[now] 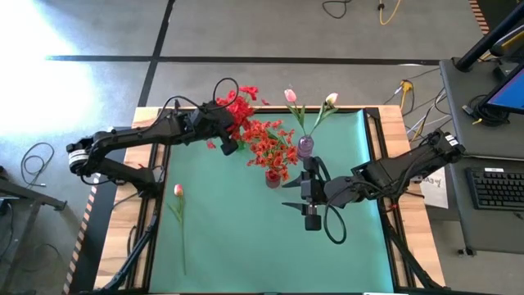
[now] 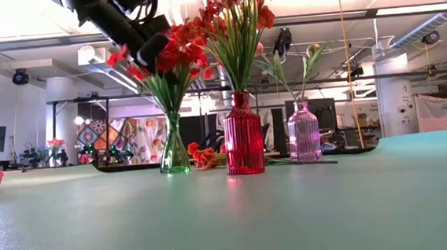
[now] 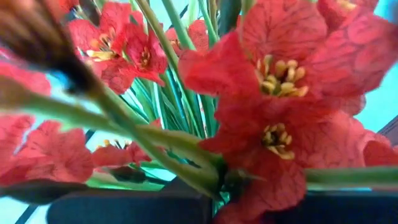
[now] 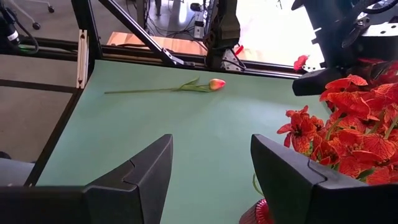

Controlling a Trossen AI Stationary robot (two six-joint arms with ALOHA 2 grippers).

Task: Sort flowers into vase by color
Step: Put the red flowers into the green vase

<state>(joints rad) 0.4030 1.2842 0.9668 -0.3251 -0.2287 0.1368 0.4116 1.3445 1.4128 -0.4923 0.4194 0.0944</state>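
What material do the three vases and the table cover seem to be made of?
Red vase, pink vase and green vase: probably tinted glass, glossy, since light passes through; the red and pink ones are ribbed. Table cover: a smooth teal mat, faintly shiny, mirroring the red vase; possibly plastic or rubber.

A teal-green mat [image 1: 246, 246] covers the table, edged by pale wood [image 1: 385, 119]. The bushy blossom clusters [image 1: 270, 147] are red to orange-red, with yellow stamens [image 3: 283, 68] at the centres and darker veins across the petals. Their stems [image 3: 174, 37] are green. Three glass vases stand in a row: a clear green vase [image 2: 174, 148], a deep red vase [image 2: 243, 135] and a pale pink-purple vase [image 2: 304, 133]. The loose tulip [image 4: 216, 83] on the mat looks pink shading to orange, though it is small here. Both arms are black.
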